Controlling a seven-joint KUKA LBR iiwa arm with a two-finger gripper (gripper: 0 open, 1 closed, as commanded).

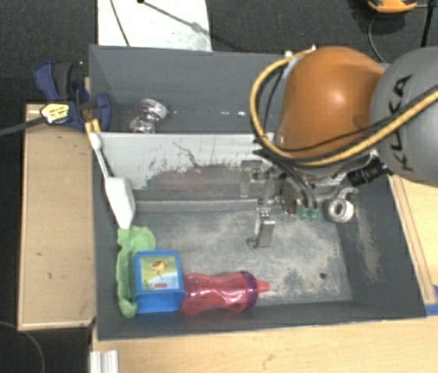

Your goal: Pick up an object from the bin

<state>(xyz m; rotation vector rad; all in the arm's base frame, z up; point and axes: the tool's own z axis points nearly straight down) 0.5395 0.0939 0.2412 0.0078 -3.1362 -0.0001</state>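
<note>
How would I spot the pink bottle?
In the grey bin, look along the wall at the view's bottom. The pink bottle lies on its side there, right of a blue box. It alone is see-through pink, with a spout.

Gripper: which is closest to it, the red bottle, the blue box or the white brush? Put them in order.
1. Red bottle, low in the view, nearest the gripper.
2. Blue box, left of the bottle.
3. White brush, far left.

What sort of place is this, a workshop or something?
Probably a robotics lab test rig: a large robot arm with its gripper over a grey metal bin of unrelated odds and ends, like a red bottle and blue toy block.
</note>
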